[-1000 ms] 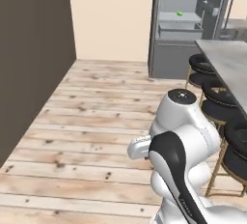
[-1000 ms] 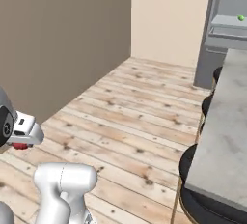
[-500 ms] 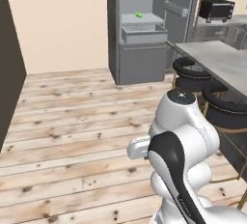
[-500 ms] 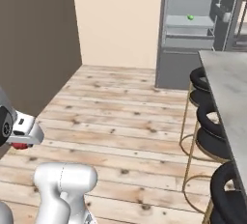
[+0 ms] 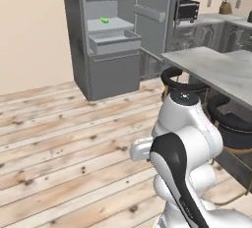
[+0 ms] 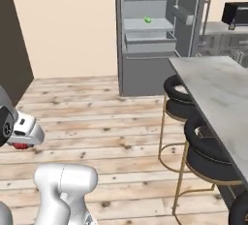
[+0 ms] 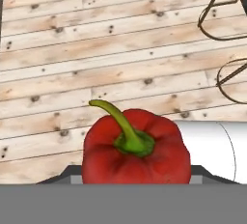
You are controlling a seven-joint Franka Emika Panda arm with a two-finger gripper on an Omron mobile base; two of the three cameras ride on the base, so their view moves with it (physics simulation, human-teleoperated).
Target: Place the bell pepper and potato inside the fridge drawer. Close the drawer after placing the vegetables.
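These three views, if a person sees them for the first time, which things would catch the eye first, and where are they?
In the hand view the red bell pepper with its curved green stem sits large at the bottom, held in the gripper above the wooden floor. Across the room the fridge stands open, its fridge drawer pulled out, and a small green vegetable lies on the shelf above it.

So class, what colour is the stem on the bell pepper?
Green, curving up from the red bell pepper; clearest in the hand view.
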